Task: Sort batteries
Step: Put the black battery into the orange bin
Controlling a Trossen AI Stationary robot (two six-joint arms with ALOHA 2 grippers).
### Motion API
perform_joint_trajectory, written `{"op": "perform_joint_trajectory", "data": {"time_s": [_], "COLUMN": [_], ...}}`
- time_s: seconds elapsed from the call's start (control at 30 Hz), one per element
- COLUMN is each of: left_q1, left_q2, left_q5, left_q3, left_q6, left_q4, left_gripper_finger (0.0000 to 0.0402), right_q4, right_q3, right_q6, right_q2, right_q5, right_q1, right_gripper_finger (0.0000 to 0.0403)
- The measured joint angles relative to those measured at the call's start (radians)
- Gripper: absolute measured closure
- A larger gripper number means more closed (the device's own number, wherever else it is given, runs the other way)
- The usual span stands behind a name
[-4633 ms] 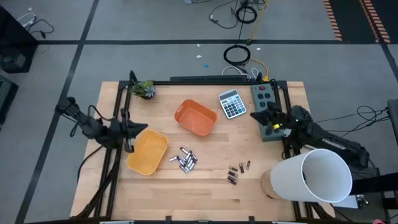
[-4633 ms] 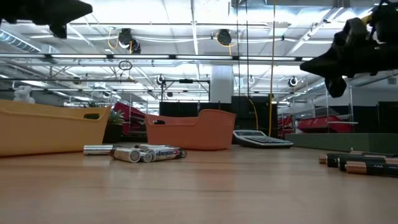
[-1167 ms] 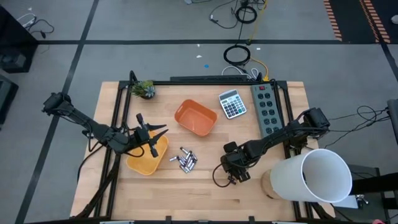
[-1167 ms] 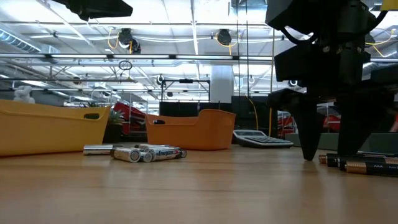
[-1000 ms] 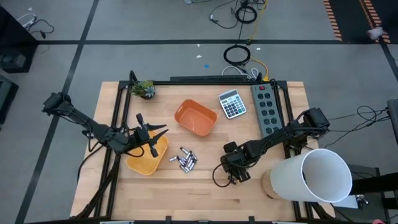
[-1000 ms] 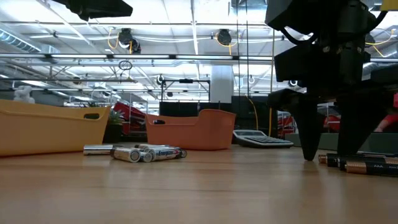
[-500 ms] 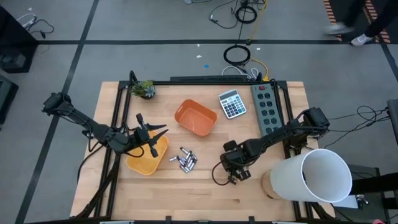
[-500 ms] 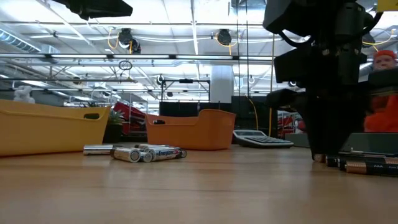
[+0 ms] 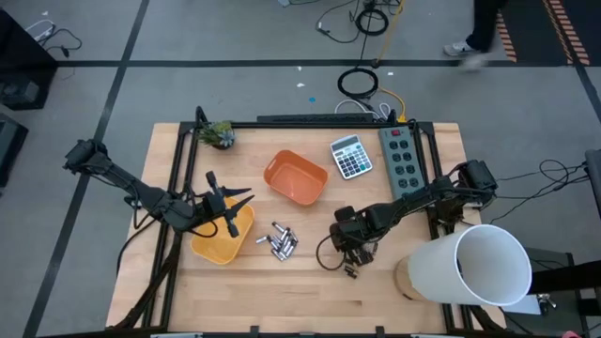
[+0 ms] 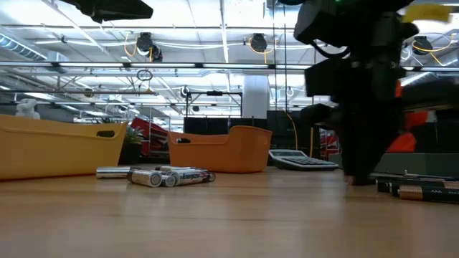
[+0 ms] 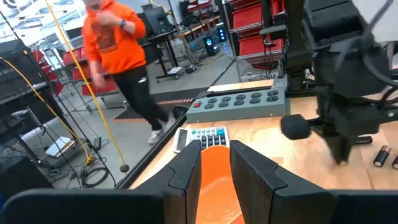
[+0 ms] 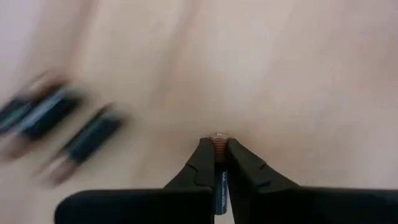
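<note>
Your right gripper [image 12: 218,163] is clamped on one dark battery [image 12: 218,144], lower centre of the high view. Both bins [image 9: 295,177] look empty. The silver pile [image 9: 282,241] is untouched at centre. Your left gripper [image 9: 235,202], slightly parted and empty, waits over the yellow bin [image 9: 223,232].

The wooden table [image 9: 310,291] holds a yellow bin [image 9: 223,232], an orange bin [image 9: 295,178], a calculator [image 9: 350,156], a grey power strip with sockets [image 9: 402,161], a little plant [image 9: 218,135], silver batteries [image 9: 281,240] in a pile, dark batteries [image 10: 419,190] nearby, and a big white roll [image 9: 474,266].
</note>
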Motion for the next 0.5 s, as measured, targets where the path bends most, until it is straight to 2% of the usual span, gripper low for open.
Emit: {"op": "perform_joint_trajectory", "data": {"time_s": [0.27, 0.5], "left_q1": [0.0, -0.002], "left_q2": [0.0, 0.0], "left_q5": [0.0, 0.0], "left_q3": [0.0, -0.008], "left_q6": [-0.018, -0.093], "left_q4": [0.001, -0.012], "left_gripper_finger": [0.0307, 0.0307], "right_q4": [0.136, 0.479], "right_q3": [0.001, 0.003], "right_q6": [-0.027, -0.099], "right_q2": [-0.093, -0.116], "right_q5": [-0.004, -0.014], "right_q1": [-0.117, -0.238], "right_gripper_finger": [0.0402, 0.04]}}
